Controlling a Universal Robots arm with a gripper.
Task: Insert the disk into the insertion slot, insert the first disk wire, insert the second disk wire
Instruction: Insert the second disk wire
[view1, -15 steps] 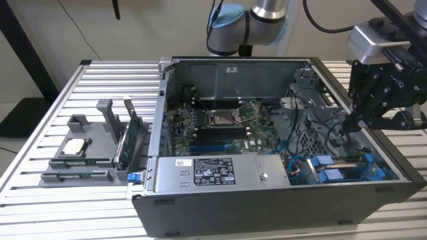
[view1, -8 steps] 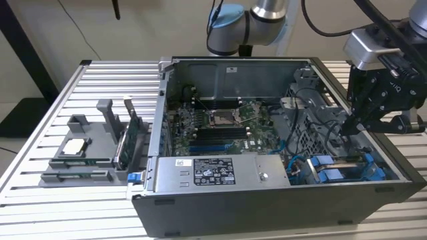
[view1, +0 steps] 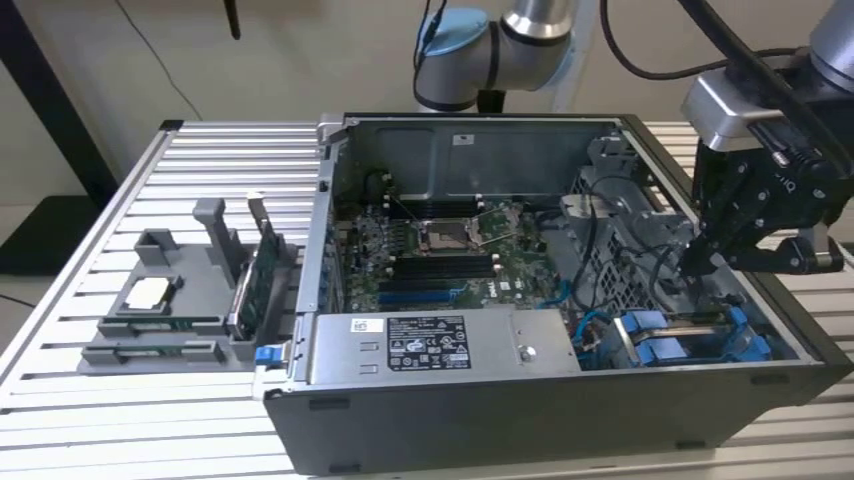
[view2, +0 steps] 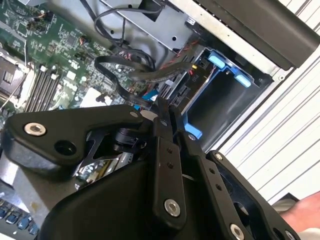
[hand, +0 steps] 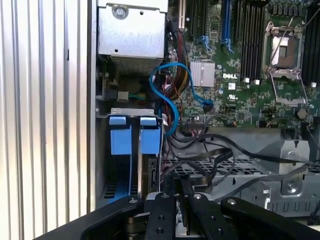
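In both wrist views the gripper (view2: 161, 111) has its fingers drawn narrow, tips together at a black cable (view2: 125, 67) just above the drive cage. Beyond them the disk (hand: 141, 165) sits in the insertion slot (hand: 127, 150), blue tabs outward. Farther off lies the green motherboard (hand: 240, 75).
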